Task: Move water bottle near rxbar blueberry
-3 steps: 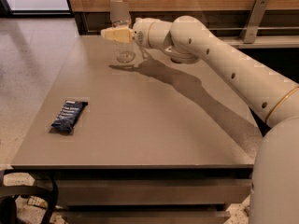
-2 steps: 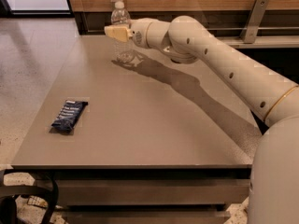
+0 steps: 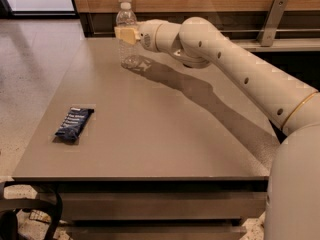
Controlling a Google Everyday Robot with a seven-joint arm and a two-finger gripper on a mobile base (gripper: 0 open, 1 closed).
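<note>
The water bottle (image 3: 127, 21) is clear with a white cap and stands upright towards the back left of the table. My gripper (image 3: 126, 34) reaches in from the right and is shut around the bottle's middle, its pale yellow fingers (image 3: 129, 35) across the front of it. The bottle's base (image 3: 131, 61) is at or just above the tabletop; I cannot tell which. The rxbar blueberry (image 3: 74, 124), a flat dark navy wrapper, lies near the table's left edge, well in front of the bottle.
The grey-brown table (image 3: 165, 129) has a wooden wall and a ledge behind it. A metal bracket (image 3: 274, 19) stands at the back right. My arm (image 3: 240, 69) spans the right half of the table. Floor lies to the left.
The bottle looks straighter and sharper now than a second ago. The gripper and arm have hardly moved. The bar has not moved.
</note>
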